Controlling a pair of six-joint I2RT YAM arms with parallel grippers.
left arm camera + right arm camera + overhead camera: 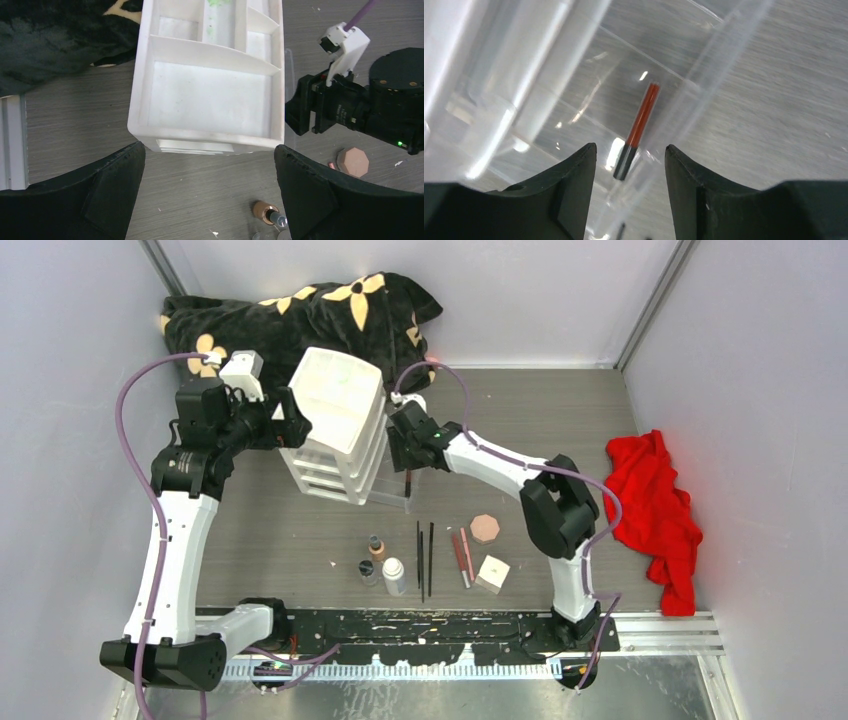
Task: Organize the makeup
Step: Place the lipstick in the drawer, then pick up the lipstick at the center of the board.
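Right wrist view: the right gripper [630, 148] hangs with black jaws spread, grasping nothing, over a clear glossy plastic compartment [724, 50] where a thin red stick [640, 122] with dark cap stands. The left gripper [209, 146] is also released wide, before the matte white drawer box [210, 100]. On the grey wood-grain table [250, 530], near the arm bases, are the round white bottle [394, 576], tan bottle [376, 547], small clear jar [368, 571], three black sticks [420, 560], pink-red sticks [461, 558], octagonal compact [485, 528] and white cube [492, 573]

Robot lab cell, plain lavender walls [60, 340], aluminium frame posts [655, 300], wood-grain tabletop [300, 530]
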